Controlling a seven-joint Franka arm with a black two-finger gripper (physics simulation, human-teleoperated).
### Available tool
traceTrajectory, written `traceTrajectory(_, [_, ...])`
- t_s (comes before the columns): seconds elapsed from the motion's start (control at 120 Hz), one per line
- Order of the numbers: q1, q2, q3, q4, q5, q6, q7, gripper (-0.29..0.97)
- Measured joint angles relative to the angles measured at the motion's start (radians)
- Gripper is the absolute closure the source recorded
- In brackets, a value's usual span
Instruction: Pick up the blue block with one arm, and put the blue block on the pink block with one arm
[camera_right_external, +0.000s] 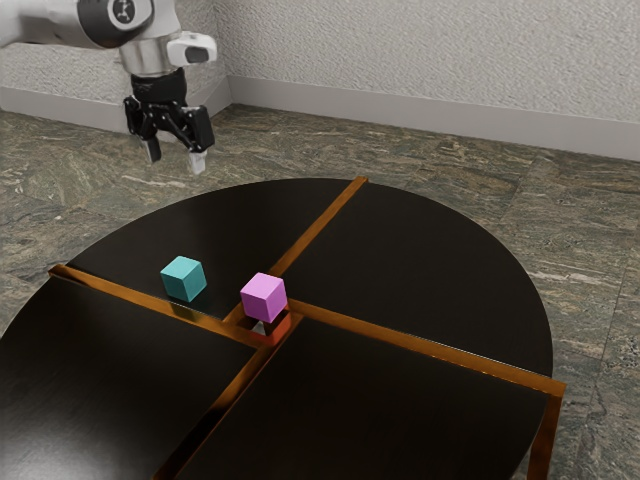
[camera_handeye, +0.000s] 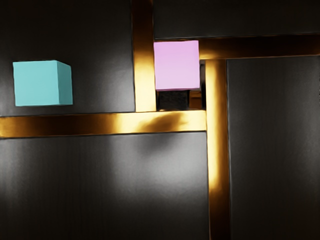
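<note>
A teal-blue block rests on the dark round table, just left of the table's centre in the exterior view. A pink block stands close to its right, at the crossing of the wooden bands. My gripper hangs high above the table's far left part, well apart from both blocks, fingers open with nothing between them. In the wrist view the blue block and the pink block lie far below, separated by a golden band.
Orange-brown wooden bands cross the tabletop and split it into quarters. A small dark recess lies at the crossing, beside the pink block. Marbled floor and a pale wall surround the table.
</note>
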Motion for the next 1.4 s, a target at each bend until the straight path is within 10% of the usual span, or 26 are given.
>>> traceTrajectory(0.267, [-0.003,0.017,0.045,-0.064,0.026,0.131,0.064,0.00])
traceTrajectory(0.567, [0.198,0.226,0.107,-0.107,-0.045,0.270,0.202,0.00])
traceTrajectory(1.4, [0.266,0.535,0.095,0.017,-0.278,0.500,0.427,0.00])
